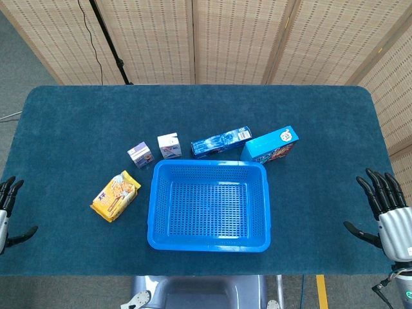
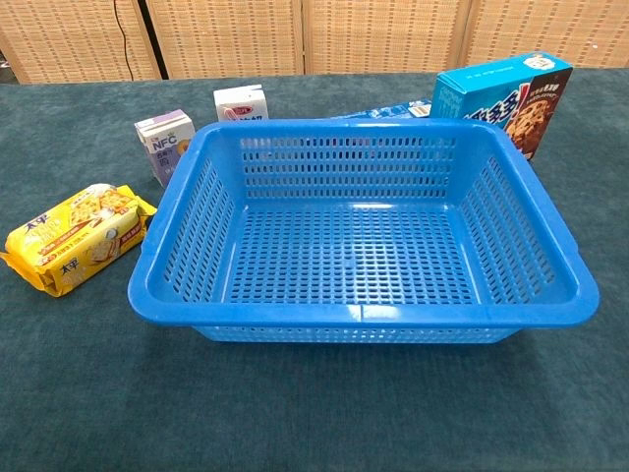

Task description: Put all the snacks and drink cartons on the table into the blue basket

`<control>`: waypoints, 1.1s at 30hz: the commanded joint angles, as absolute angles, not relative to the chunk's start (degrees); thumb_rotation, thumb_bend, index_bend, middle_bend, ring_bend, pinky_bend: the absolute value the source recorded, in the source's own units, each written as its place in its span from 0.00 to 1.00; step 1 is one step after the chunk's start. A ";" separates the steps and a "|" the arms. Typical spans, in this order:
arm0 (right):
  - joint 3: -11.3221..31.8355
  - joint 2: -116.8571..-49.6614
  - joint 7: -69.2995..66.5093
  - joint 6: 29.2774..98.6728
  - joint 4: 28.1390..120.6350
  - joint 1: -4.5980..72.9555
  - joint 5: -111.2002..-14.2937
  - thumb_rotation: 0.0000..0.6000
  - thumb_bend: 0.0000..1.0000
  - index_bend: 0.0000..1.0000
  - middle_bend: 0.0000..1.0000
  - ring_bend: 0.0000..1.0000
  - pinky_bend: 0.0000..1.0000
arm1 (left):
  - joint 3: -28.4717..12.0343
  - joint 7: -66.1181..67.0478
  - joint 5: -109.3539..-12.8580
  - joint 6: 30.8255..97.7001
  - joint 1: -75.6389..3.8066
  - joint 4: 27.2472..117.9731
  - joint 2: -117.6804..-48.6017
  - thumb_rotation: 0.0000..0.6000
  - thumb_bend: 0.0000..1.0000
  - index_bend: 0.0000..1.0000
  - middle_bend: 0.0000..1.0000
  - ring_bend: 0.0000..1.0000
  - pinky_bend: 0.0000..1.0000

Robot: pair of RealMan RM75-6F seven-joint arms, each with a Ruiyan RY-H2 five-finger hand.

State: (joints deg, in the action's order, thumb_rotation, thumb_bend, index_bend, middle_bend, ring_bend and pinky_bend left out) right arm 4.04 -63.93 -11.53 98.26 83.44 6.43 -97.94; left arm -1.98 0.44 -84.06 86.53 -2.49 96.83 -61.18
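Note:
The blue basket [image 1: 209, 241] [image 2: 167, 285] stands empty near the table's front middle. A yellow cracker pack [image 1: 116, 195] [image 2: 77, 237] lies to its left. Behind it stand a purple-white carton [image 1: 140, 155] [image 2: 164, 145] and a white carton [image 1: 169, 145] [image 2: 241, 102]. A long blue snack box [image 1: 221, 141] [image 2: 393, 109] lies behind the basket, mostly hidden in the chest view. A light blue cookie box [image 1: 270, 145] [image 2: 506, 96] stands at the basket's back right. My left hand [image 1: 8, 214] and right hand [image 1: 386, 209] hover at the table's sides, fingers apart, holding nothing.
The table [image 1: 77, 129] is covered in dark blue cloth. Wicker screens [image 1: 238, 38] stand behind it, with a black stand leg [image 1: 112, 48] at the back left.

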 commanded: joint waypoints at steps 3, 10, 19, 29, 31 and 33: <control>3.50 -62.19 -9.03 94.86 85.60 6.69 -95.98 1.00 0.00 0.00 0.00 0.00 0.00 | -2.14 0.60 -83.88 86.62 -2.44 96.96 -61.13 1.00 0.13 0.00 0.00 0.00 0.00; 2.97 -60.71 -6.01 92.34 88.34 6.90 -95.31 1.00 0.00 0.00 0.00 0.00 0.00 | -2.28 -0.08 -84.02 87.19 -2.15 96.82 -61.13 1.00 0.13 0.00 0.00 0.00 0.00; 7.38 -58.02 -7.39 83.89 84.74 13.60 -91.78 1.00 0.00 0.00 0.00 0.00 0.00 | -2.83 1.16 -82.61 86.27 -2.54 97.45 -61.24 1.00 0.13 0.00 0.00 0.00 0.00; 10.39 -57.29 -16.04 67.12 75.55 27.62 -92.28 1.00 0.03 0.00 0.00 0.00 0.00 | -3.86 2.93 -79.99 84.46 -3.48 98.12 -61.76 1.00 0.13 0.00 0.00 0.00 0.00; 10.45 -58.17 -17.98 64.57 73.40 30.18 -92.92 1.00 0.04 0.00 0.00 0.00 0.00 | -4.07 3.44 -79.23 83.97 -3.68 98.31 -61.87 1.00 0.13 0.00 0.00 0.00 0.00; 10.38 -59.38 -20.36 61.49 70.92 33.24 -93.62 1.00 0.04 0.00 0.00 0.00 0.00 | -4.28 4.21 -78.42 83.43 -3.95 98.50 -62.06 1.00 0.13 0.00 0.00 0.00 0.00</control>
State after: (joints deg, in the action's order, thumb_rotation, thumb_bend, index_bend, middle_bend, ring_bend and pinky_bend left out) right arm 10.07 -58.09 -18.06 64.38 73.35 30.37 -92.69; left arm -4.10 3.80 -78.86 83.77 -3.75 98.34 -61.92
